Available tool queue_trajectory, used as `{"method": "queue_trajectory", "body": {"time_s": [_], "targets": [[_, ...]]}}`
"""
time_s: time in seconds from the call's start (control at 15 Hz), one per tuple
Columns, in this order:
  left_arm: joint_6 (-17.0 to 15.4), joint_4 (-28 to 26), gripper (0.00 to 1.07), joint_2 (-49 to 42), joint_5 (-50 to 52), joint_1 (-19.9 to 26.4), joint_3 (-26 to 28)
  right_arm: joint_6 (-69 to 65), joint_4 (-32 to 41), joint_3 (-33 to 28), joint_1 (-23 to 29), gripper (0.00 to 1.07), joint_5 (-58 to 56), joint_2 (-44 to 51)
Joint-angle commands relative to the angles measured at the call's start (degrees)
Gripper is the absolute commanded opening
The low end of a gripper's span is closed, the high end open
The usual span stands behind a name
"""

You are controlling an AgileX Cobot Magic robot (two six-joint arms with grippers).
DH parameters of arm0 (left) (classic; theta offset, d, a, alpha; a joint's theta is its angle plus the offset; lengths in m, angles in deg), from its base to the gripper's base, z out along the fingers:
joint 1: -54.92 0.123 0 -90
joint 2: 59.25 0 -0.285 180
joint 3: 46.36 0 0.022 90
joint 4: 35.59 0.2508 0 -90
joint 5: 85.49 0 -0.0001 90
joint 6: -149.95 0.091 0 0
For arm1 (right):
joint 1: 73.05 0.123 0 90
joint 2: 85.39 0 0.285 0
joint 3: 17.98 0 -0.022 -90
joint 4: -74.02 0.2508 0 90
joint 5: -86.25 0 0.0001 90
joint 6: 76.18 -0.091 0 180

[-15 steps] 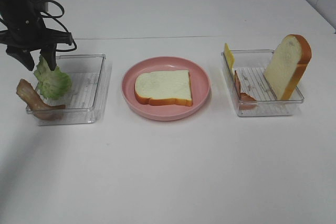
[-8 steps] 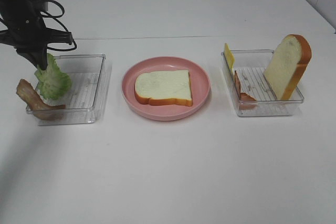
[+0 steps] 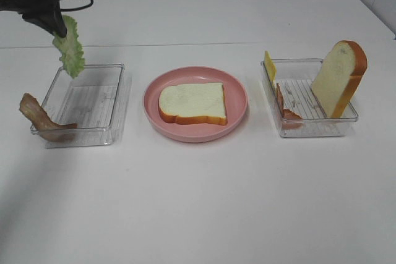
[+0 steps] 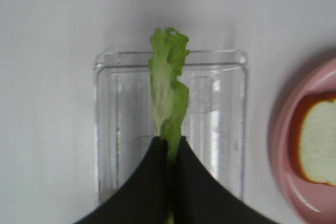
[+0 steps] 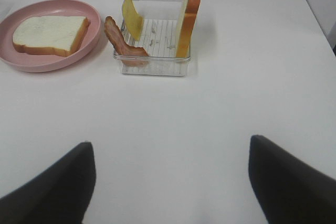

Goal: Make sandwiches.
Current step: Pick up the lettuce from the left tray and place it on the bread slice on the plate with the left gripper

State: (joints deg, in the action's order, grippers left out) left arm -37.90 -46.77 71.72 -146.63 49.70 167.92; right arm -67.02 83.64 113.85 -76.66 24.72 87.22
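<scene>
My left gripper (image 3: 57, 28) is shut on a green ruffled lettuce leaf (image 3: 70, 52), which hangs in the air above the far left corner of the left clear tray (image 3: 93, 100). The left wrist view shows the fingertips (image 4: 157, 153) pinching the lettuce (image 4: 169, 90) over that tray (image 4: 215, 129). One bread slice (image 3: 193, 103) lies flat on the pink plate (image 3: 151, 106). A bacon strip (image 3: 38, 117) drapes over the left tray's near left corner. The right gripper (image 5: 170, 142) is open over bare table, well short of the right tray (image 5: 152, 64).
The right tray (image 3: 303, 94) holds an upright bread slice (image 3: 339, 78), a yellow cheese slice (image 3: 270, 66) and a bacon strip (image 3: 284, 108). White table surrounds the trays and the plate. In the right wrist view the plate (image 5: 31, 66) sits beside that tray.
The left gripper shut on the lettuce in the left tray and lifted it up and away from the tray floor. The right gripper stayed put.
</scene>
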Motion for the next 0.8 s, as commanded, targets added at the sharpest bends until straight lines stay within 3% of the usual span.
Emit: {"method": "queue_trajectory", "body": {"time_s": [0.07, 0.27, 0.4, 0.53, 0.8], "targets": [[2.6, -7.4, 0.00, -1.0, 1.8, -0.1, 0.1, 0.3, -0.1, -0.1, -0.3, 0.76, 0.4, 0.7], [9.1, -21.8, 0.00, -0.5, 2.5, -1.0, 0.1, 0.3, -0.1, -0.1, -0.3, 0.76, 0.4, 0.7], [13.2, -28.1, 0.00, -0.5, 4.1, -3.2, 0.1, 0.3, -0.1, -0.1, -0.3, 0.76, 0.4, 0.7], [14.6, -33.4, 0.00, 0.4, 7.2, -7.3, 0.1, 0.3, -0.1, -0.1, -0.3, 0.76, 0.4, 0.7], [16.2, -38.6, 0.00, 4.4, 10.2, -13.0, 0.1, 0.3, -0.1, -0.1, -0.3, 0.76, 0.4, 0.7]]}}
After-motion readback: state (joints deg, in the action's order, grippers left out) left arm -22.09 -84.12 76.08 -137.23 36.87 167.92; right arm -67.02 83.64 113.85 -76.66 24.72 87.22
